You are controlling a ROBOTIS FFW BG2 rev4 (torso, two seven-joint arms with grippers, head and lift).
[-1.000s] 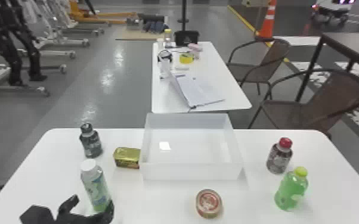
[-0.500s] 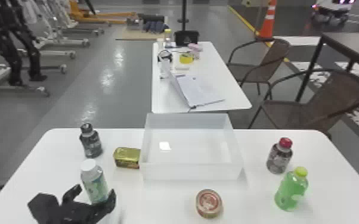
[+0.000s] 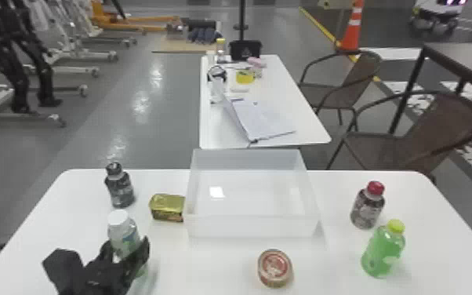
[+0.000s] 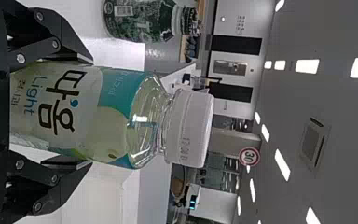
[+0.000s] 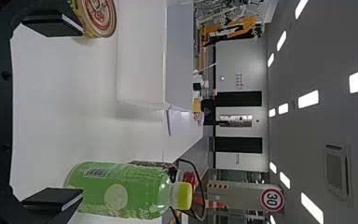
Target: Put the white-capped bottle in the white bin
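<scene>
Your left pincer (image 4: 92, 112) is clamped around the white-capped bottle (image 3: 123, 235), below the cap (image 4: 189, 128), probably for steady upright carrying; white bin (image 3: 253, 226) is ahead-right of it.

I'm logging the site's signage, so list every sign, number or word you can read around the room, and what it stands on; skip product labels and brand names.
"30": round red-rimmed sign at the upper end of a pale column.
Small lettering on the back wall: too small to read.
Open sheets on the farther table: any text there is too blurred to read.
</scene>
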